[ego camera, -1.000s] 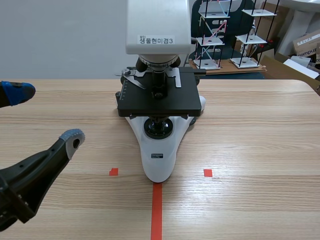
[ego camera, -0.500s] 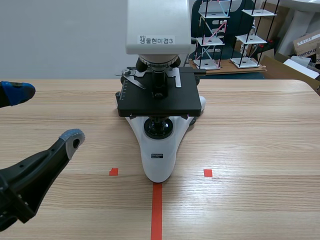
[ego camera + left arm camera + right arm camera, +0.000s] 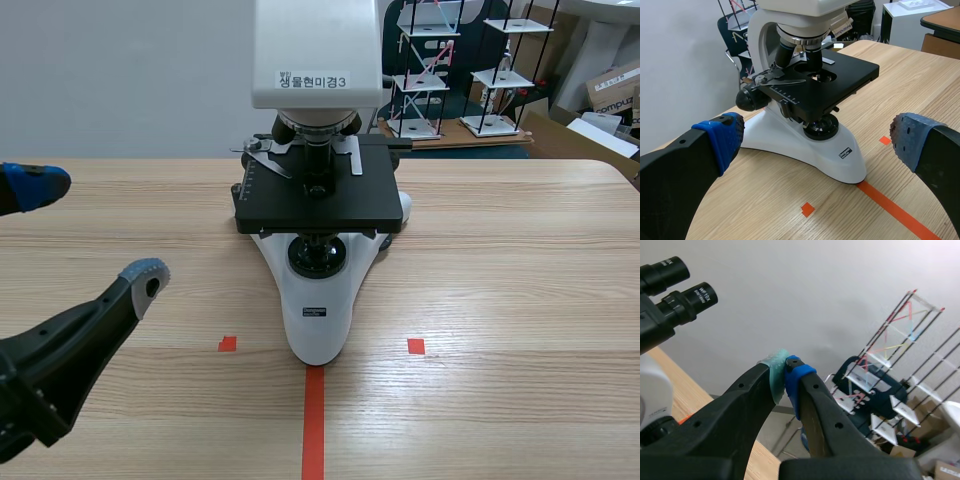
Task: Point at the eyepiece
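Two eyepieces [image 3: 692, 302] near the right gripper [image 3: 785, 369], fingers pressed together, left gripper [image 3: 817, 137] spread before microscope [image 3: 785, 142]

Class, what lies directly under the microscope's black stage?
Under the stage a round black lens housing sits on the white base. The stage hides most of the base's rear.

A: How much of the microscope [image 3: 315, 200] shows in the scene view?
B: Its head runs off the edge. The right wrist view catches both eyepieces [image 3: 687, 302], their tubes cropped. The base label [image 3: 316, 311] is too small to read
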### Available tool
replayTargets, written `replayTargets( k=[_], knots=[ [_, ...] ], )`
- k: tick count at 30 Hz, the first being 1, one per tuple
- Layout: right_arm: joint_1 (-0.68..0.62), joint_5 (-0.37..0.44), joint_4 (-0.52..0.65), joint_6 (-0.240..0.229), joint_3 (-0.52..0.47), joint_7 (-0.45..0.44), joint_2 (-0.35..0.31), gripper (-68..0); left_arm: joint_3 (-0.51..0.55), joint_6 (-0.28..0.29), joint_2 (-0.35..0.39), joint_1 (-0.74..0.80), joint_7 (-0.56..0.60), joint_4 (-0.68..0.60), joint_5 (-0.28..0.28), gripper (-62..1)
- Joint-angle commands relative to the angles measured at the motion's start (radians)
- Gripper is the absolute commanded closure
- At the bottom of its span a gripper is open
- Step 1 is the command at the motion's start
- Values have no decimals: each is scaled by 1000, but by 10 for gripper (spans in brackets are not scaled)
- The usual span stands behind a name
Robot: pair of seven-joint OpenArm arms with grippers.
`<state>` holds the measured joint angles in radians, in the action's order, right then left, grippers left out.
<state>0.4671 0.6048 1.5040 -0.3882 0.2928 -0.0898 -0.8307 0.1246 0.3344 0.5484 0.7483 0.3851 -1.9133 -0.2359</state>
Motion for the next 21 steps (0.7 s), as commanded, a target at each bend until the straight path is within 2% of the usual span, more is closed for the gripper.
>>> replayTargets(
  k=[1,3,9,14,16,21],
  knots=[
    [48,0,-10,-3,26,-8,3,0,0,-2,-10,2,10,-10,-7,-615],
    [96,0,-55,-3,69,-8,26,0,0,-2,-10,2,10,-10,-7,-615],
    [233,-26,-189,-41,167,-10,107,0,0,-2,-10,2,10,-10,-7,-615],
    [311,-45,-250,-62,221,-10,163,0,0,-2,-10,2,10,-10,-7,-615],
    [335,-55,-270,-85,245,-11,184,0,0,-2,-10,2,10,-10,-7,-615],
    [362,-72,-291,-90,285,-11,222,0,0,-2,-10,2,10,-10,-7,-615]
  ],
)
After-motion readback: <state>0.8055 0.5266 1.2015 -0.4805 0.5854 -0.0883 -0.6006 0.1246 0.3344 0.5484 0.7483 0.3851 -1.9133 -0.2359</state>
